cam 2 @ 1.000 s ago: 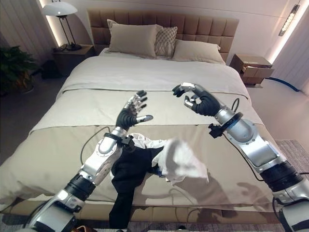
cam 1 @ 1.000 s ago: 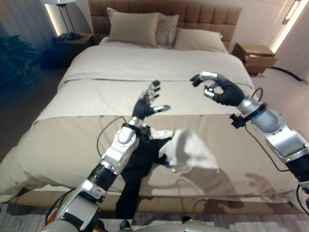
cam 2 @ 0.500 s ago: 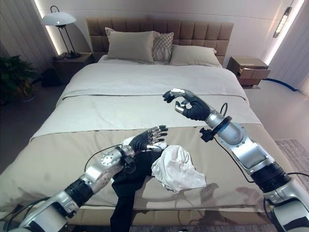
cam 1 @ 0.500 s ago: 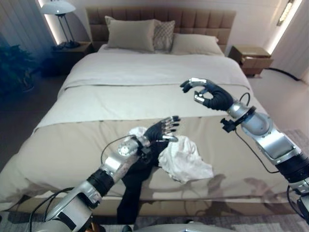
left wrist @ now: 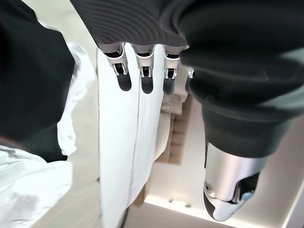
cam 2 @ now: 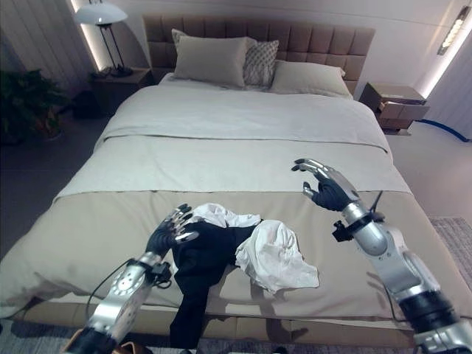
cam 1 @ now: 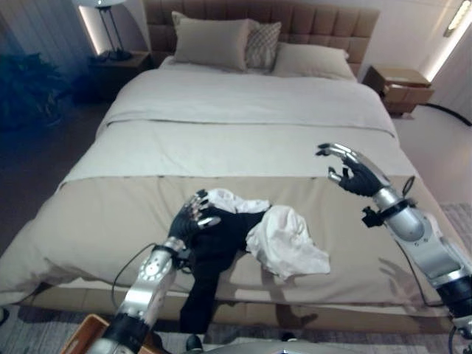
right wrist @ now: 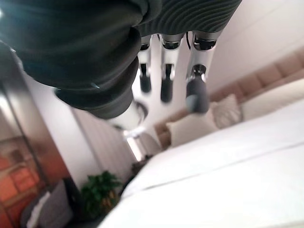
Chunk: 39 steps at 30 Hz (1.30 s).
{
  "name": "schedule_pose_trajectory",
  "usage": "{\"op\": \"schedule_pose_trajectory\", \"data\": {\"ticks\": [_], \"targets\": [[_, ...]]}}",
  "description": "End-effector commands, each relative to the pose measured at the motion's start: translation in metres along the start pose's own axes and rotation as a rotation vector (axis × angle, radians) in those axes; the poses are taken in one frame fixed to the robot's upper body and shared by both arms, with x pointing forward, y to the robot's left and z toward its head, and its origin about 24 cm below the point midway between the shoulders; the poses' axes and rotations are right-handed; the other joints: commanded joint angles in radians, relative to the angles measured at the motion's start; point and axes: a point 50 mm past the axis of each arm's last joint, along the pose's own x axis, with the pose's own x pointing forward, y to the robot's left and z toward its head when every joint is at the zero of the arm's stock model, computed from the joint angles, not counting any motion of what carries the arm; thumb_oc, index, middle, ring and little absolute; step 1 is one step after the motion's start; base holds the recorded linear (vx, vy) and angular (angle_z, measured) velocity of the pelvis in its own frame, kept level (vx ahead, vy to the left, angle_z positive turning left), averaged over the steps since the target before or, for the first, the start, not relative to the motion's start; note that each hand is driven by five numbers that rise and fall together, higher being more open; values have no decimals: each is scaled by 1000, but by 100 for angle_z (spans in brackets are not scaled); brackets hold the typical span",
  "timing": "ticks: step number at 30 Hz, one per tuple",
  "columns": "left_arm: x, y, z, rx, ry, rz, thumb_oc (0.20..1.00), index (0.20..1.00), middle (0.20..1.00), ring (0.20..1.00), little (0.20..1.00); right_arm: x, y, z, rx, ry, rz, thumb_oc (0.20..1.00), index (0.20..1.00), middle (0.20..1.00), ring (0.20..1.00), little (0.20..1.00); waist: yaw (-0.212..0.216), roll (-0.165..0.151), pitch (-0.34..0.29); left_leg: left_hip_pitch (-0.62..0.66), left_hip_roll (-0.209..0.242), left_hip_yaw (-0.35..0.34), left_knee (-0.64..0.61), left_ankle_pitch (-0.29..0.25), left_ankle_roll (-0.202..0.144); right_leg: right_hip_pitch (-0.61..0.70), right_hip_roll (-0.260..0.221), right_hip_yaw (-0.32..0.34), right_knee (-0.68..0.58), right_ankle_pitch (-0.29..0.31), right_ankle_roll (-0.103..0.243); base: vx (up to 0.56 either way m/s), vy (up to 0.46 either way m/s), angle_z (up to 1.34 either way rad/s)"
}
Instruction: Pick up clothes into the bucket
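A crumpled white cloth lies on the tan bedspread near the bed's foot. Beside it a black garment spreads out and hangs over the foot edge, and a smaller white piece sits just behind it. My left hand hovers at the black garment's left edge, open, holding nothing. In the left wrist view its fingers are straight, with the black garment to one side. My right hand is raised above the bed to the right of the clothes, open and empty, its fingers relaxed.
The bed has pillows at the headboard. An orange container rim shows at the floor by the bed's near left corner. There is a nightstand at the far right, and a lamp and a plant at the far left.
My left hand has dropped from above the bed to the black garment's left edge. My right hand has lowered and swung to the right, its fingers uncurling. The camera has shifted.
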Motion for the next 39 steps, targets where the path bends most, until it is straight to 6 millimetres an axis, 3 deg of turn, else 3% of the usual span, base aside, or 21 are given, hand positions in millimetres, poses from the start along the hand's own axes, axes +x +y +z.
{"op": "schedule_pose_trajectory", "data": {"ticks": [1, 10, 14, 19, 24, 28, 30, 31, 32, 39], "targets": [[6, 3, 49, 15, -243, -22, 1000, 1000, 1000, 1000, 1000, 19, -25, 13, -43, -75, -168, 1000, 1000, 1000, 1000, 1000, 26, -39, 62, -43, 18, -41, 123, -96, -3, -59, -60, -12, 72, 52, 33, -146, -11, 11], [-21, 19, 33, -75, -234, 126, 1000, 1000, 1000, 1000, 1000, 28, 2, -5, -6, 37, -193, 1000, 1000, 1000, 1000, 1000, 72, -41, 162, -136, -6, -79, 204, -120, 20, -126, -98, -34, 171, 29, 31, -64, 9, 11], [-17, 26, 45, -74, -296, 183, 1000, 1000, 1000, 1000, 1000, 45, 9, -3, -4, 54, -239, 1000, 1000, 1000, 1000, 1000, 101, -24, 267, -252, -10, -105, 315, -138, 36, -244, -154, -37, 327, 1, 21, -170, 48, 20], [-13, 24, 61, -94, -373, 202, 1000, 1000, 1000, 1000, 1000, 61, 12, -5, -43, 91, -253, 1000, 1000, 1000, 1000, 1000, 115, -12, 316, -379, -11, -121, 422, -162, 33, -348, -175, -38, 410, -24, 13, -117, 14, 19], [-8, 17, 83, -92, -470, 197, 1000, 1000, 1000, 1000, 1000, 78, -5, -11, -91, 153, -341, 1000, 1000, 1000, 1000, 1000, 125, 18, 375, -563, -23, -146, 527, -172, 41, -527, -197, -29, 550, -64, -2, -108, 19, 18], [-8, 15, 93, -91, -510, 204, 1000, 1000, 1000, 1000, 1000, 85, -20, -15, -145, 183, -390, 1000, 1000, 1000, 1000, 1000, 127, 30, 388, -654, -33, -156, 583, -180, 44, -620, -207, -10, 619, -84, -11, -39, 6, 15], [-8, 14, 98, -86, -530, 213, 1000, 1000, 1000, 1000, 1000, 87, -27, -21, -166, 225, -417, 1000, 1000, 1000, 1000, 1000, 129, 37, 395, -693, -35, -168, 620, -218, 39, -666, -212, 9, 673, -123, 0, -6, 0, 10], [-7, 14, 98, -86, -532, 212, 1000, 1000, 1000, 1000, 1000, 87, -27, -21, -166, 224, -419, 1000, 1000, 1000, 1000, 1000, 128, 37, 397, -704, -38, -161, 612, -187, 48, -674, -216, -2, 661, -97, -14, -48, 7, 14], [-6, 14, 100, -84, -537, 222, 1000, 1000, 1000, 1000, 1000, 88, -32, -28, -202, 273, -430, 1000, 1000, 1000, 1000, 1000, 130, 43, 403, -728, -41, -171, 634, -217, 40, -708, -215, 16, 698, -131, -2, -32, 9, 10], [-3, 13, 102, -87, -544, 264, 1000, 1000, 1000, 1000, 1000, 78, -23, -50, -197, 436, -493, 1000, 1000, 1000, 1000, 1000, 120, 53, 406, -770, -52, -181, 628, -217, 46, -763, -226, 16, 716, -137, -4, 8, -2, 3]]}}
